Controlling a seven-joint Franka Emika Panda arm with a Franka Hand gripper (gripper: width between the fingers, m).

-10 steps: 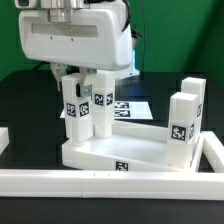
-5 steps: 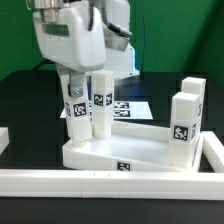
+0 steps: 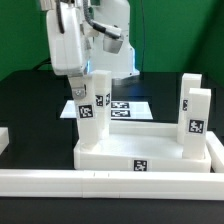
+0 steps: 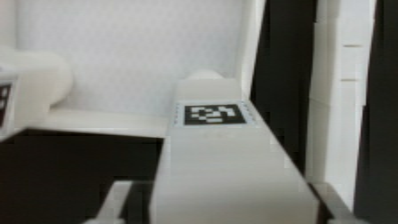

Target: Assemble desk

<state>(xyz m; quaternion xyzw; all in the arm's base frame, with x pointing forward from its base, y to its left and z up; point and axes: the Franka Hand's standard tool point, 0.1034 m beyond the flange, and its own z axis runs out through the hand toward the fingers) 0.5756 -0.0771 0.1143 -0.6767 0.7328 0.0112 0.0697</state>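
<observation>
The desk has swung round since a moment ago; the gripper, clamped on a leg, is likely screwing it in.

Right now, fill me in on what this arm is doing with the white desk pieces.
The robot's gripper is closed on a white square leg block, standing upright in the near corner of the large white rimmed tabletop on the exterior view's left. A second leg stands right behind it, and two more legs stand at the tabletop's other end. The tabletop lies just behind the long white border rail. The marker board lies behind on the black table.
</observation>
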